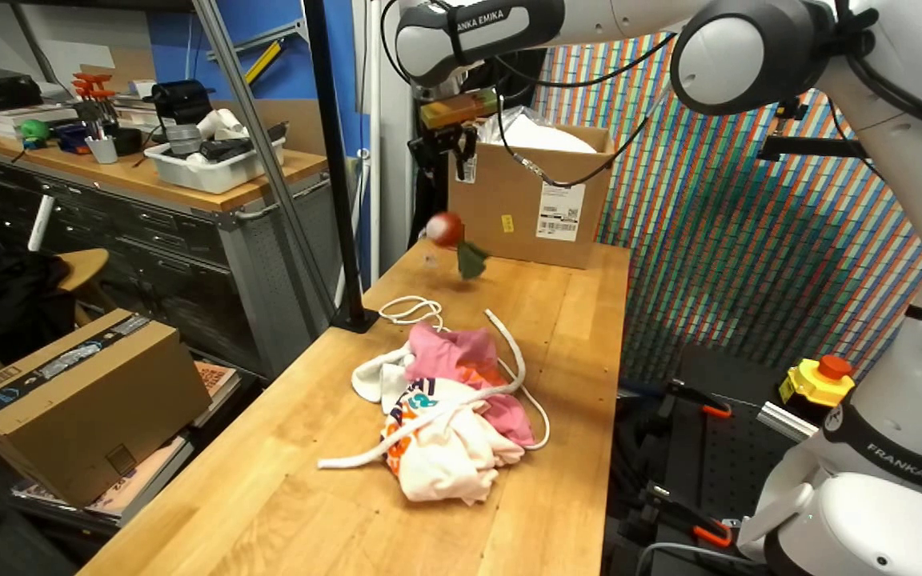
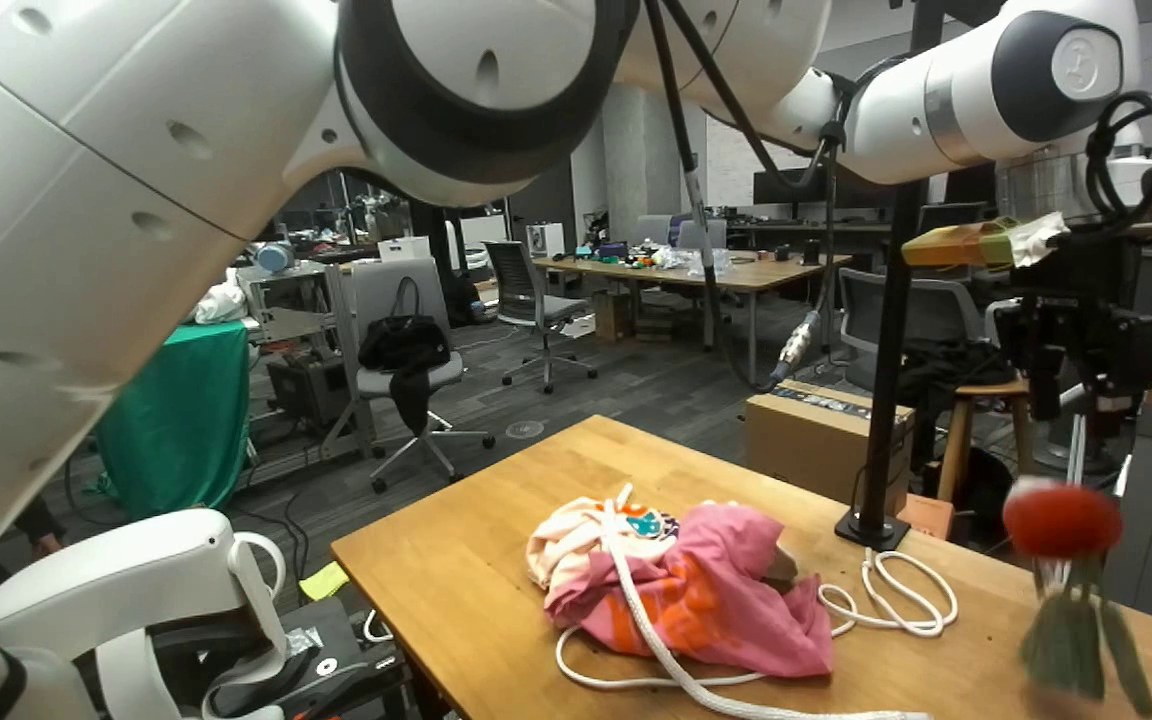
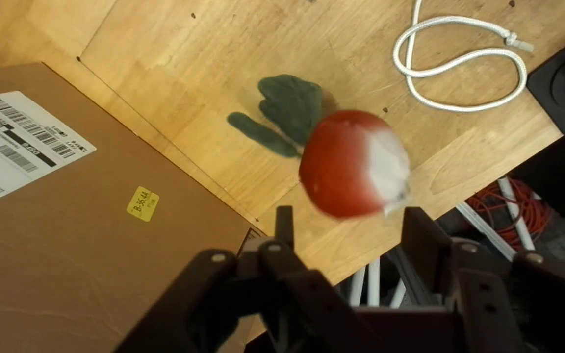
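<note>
Gripper (image 3: 349, 219): fingers (image 3: 424, 245) spread wide, nothing between them; we'd hold it steady until the toy (image 3: 339, 169) rests.
Toy: red, white and green, blurred, seemingly mid-air below the gripper, near the corner of the table (image 1: 301, 512) between box (image 1: 497, 194) and pole (image 1: 335, 176).
Box: at the end edge; we'd steer clear.
Pole: on the long edge; likewise.
</note>
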Controlling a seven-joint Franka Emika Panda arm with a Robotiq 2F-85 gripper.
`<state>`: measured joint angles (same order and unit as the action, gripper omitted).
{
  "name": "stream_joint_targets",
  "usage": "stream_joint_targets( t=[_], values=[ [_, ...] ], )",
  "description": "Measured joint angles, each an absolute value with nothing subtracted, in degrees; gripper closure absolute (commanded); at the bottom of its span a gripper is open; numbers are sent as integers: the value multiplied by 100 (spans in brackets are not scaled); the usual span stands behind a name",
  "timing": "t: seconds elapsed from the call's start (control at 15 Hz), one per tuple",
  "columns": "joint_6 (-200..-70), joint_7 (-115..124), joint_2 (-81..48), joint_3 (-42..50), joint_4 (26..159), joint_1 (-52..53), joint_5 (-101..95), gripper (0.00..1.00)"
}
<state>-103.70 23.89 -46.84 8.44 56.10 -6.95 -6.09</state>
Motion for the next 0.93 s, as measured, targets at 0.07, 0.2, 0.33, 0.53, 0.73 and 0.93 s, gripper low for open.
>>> stream_joint_targets(
  t=[0.07, 0.2, 0.33, 0.53, 0.73, 0.93],
  values=[
    [-10365, 2412, -4711, 844, 5564, -700, -609, 0],
    [-10345, 2452, -4761, 844, 5491, -702, -609, 0],
    [-10286, 2456, -4797, 840, 5455, -691, -610, 0],
    [-10240, 2427, -4798, 792, 5511, -583, -626, 0],
    [-10213, 2322, -4737, 655, 5786, -322, -638, 0],
    [-10206, 2187, -4479, 447, 6350, -5, -636, 0]
  ],
)
